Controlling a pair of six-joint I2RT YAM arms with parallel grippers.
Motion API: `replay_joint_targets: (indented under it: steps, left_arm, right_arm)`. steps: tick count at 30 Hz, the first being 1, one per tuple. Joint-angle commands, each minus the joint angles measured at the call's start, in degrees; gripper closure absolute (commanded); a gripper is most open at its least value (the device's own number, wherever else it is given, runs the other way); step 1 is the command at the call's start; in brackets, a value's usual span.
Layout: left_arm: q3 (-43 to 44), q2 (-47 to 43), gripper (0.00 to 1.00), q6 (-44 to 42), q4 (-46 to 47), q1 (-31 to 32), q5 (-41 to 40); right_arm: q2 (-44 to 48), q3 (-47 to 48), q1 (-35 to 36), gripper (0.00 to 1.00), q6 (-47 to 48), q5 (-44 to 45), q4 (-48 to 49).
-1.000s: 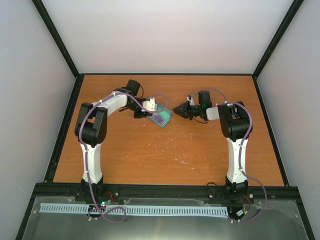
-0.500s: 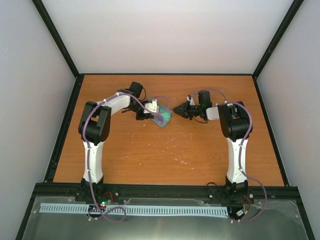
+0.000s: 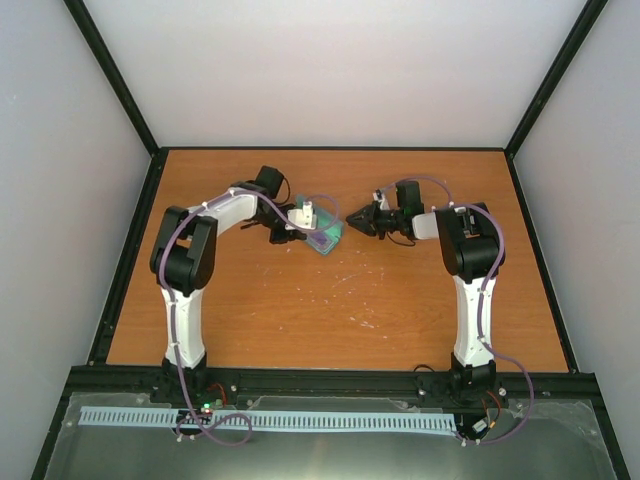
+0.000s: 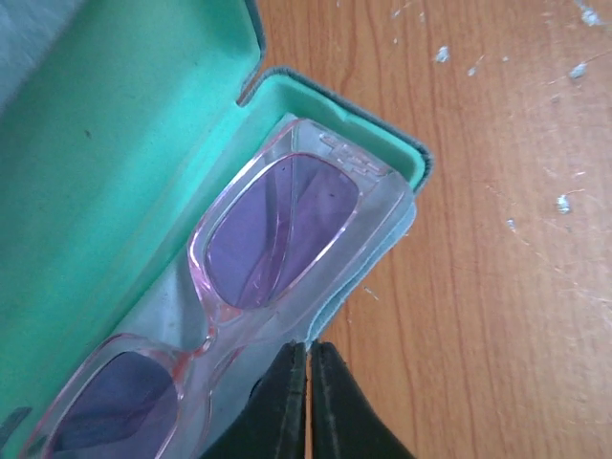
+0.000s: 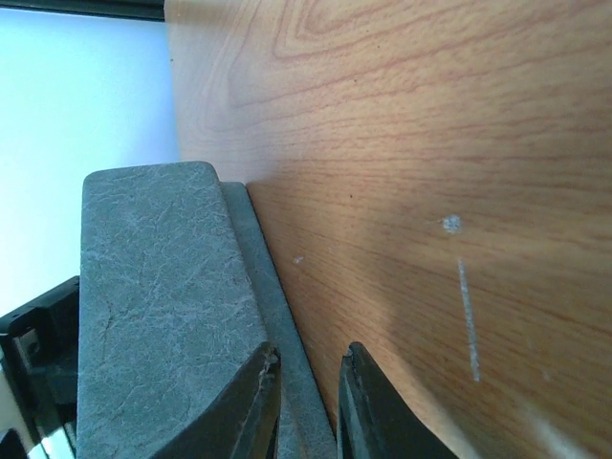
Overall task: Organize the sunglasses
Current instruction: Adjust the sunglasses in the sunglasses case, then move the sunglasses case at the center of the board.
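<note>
The sunglasses (image 4: pixel 287 229) have a pink translucent frame and purple lenses. They lie inside the open case (image 4: pixel 115 172), which has a teal lining, on top of a pale blue cloth (image 4: pixel 368 273). My left gripper (image 4: pixel 309 346) is shut, with its tips pinched on the cloth's near edge beside the sunglasses. In the top view the case (image 3: pixel 326 240) sits at the table's middle back between both grippers. My right gripper (image 5: pixel 308 368) is slightly open beside the rim of the grey textured case (image 5: pixel 163 287), on the right.
The wooden table (image 3: pixel 330 300) has white scuff marks near its middle. Black frame rails and pale walls enclose it on three sides.
My left arm has shifted slightly, its gripper edging toward the table's near side. The right arm and the case have stayed put.
</note>
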State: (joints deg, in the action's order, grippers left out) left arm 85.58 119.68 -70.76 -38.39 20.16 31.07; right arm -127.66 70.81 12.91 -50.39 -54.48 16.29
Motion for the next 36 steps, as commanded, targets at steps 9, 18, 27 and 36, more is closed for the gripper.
replay_joint_targets:
  steps: [9, 18, 27, 36]
  left_arm:
    - [-3.3, -12.7, 0.98, 6.5, 3.3, -1.2, 1.4]
    - [-12.6, -12.5, 0.99, 6.4, 0.4, -3.6, 1.0]
    - [-5.3, -3.0, 0.99, 8.9, -1.0, -4.1, 1.6]
    - [3.8, 4.2, 0.99, 11.2, -3.9, -5.1, 0.7]
  right_arm:
    - [1.4, 6.4, 0.5, 0.84, 7.4, 1.9, -8.9]
    - [-1.8, 19.8, 0.6, 0.94, 12.3, 2.6, -19.4]
    - [-5.7, 25.7, 5.0, 0.94, 11.8, 2.2, -22.2]
    - [-6.6, 27.8, 6.7, 0.94, 11.1, 1.9, -23.2]
